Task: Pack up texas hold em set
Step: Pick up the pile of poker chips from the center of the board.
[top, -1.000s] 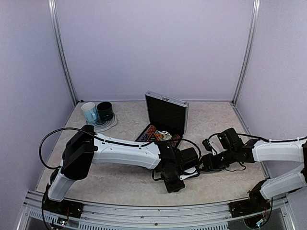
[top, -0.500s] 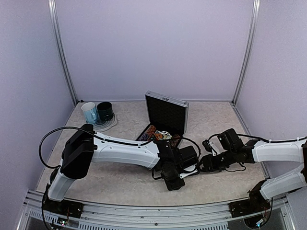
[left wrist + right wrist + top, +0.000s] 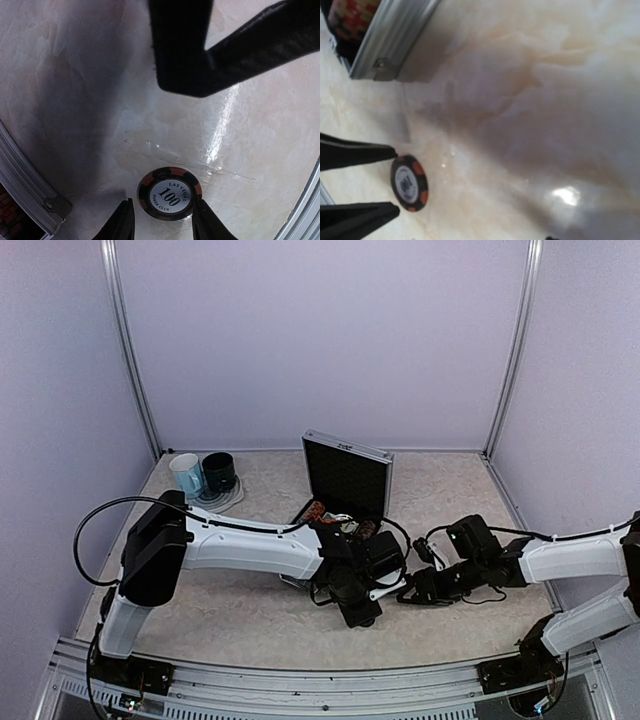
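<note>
I'm looking at a pale, marbled beige surface (image 3: 450, 490), glossy enough to throw glare in the wrist views. Towards the back, the silver case (image 3: 345, 480) sits open on it, lid upright. At the far left there's a plate (image 3: 228, 501). Near the case's corner, one black-and-red chip (image 3: 170, 194) marked 100 lies flat on bare surface.

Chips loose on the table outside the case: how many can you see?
1: a black-and-red 100 chip flat on the table, straddled by the left hand, near the case corner. The arms may hide others.
</note>
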{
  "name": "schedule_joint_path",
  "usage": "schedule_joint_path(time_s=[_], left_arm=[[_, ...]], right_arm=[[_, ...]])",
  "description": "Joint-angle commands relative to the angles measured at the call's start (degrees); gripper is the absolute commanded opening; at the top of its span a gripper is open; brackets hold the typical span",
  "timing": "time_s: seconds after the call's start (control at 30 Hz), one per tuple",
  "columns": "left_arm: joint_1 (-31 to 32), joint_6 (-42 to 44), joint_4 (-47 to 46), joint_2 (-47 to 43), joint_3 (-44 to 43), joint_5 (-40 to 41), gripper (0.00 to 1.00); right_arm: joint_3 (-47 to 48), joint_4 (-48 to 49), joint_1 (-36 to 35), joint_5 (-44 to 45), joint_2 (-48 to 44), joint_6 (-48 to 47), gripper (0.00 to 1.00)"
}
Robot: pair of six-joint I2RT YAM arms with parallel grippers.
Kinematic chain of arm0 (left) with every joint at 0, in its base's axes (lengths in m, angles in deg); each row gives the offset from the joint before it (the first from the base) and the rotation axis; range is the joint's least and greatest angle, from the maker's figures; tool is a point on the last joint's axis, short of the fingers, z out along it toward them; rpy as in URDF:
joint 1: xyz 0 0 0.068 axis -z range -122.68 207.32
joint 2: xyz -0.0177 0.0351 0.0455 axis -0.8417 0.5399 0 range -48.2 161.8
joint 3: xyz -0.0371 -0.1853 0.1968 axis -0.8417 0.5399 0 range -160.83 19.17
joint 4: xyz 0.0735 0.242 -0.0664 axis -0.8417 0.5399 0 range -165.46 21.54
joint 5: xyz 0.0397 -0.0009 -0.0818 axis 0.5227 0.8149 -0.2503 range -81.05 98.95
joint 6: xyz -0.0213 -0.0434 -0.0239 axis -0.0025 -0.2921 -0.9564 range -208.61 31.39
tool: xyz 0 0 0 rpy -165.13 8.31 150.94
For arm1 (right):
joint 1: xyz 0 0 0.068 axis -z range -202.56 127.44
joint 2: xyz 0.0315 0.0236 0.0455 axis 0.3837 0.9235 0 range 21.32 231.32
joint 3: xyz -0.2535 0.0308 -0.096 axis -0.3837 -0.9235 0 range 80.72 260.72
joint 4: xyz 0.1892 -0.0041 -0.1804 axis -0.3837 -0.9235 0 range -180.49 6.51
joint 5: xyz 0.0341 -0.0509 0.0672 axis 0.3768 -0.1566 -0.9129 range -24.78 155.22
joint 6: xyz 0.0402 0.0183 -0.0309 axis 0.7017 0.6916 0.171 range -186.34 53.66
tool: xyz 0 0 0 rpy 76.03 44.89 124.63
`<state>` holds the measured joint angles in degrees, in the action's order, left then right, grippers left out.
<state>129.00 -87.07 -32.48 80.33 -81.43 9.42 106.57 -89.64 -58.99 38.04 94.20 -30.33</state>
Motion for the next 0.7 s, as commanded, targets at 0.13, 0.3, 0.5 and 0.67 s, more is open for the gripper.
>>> schedule_joint_path(time_s=[0.13,0.3,0.5,0.67], left_arm=[[-0.6,-0.6,-1.7,-2.8,1.2,-3.2,0.52],[-1.1,-0.4,-0.2,-1.9,0.3,-4.9,0.65],[-1.4,0.1,3.1,1.3,-3.6,-5.2,0.65],[-1.3,0.4,3.7,3.2,-4.7,-4.6,0.65]], right_arm=[[-0.5,5.4,-2.7,-1.3,3.5,2.4,0.55],[0.0,3.1,-2.8,0.2,3.0,1.6,0.55],[0.3,0.5,-2.6,1.9,1.8,0.8,0.55],[0.0,-0.8,-2.6,2.8,0.7,0.4,0.55]])
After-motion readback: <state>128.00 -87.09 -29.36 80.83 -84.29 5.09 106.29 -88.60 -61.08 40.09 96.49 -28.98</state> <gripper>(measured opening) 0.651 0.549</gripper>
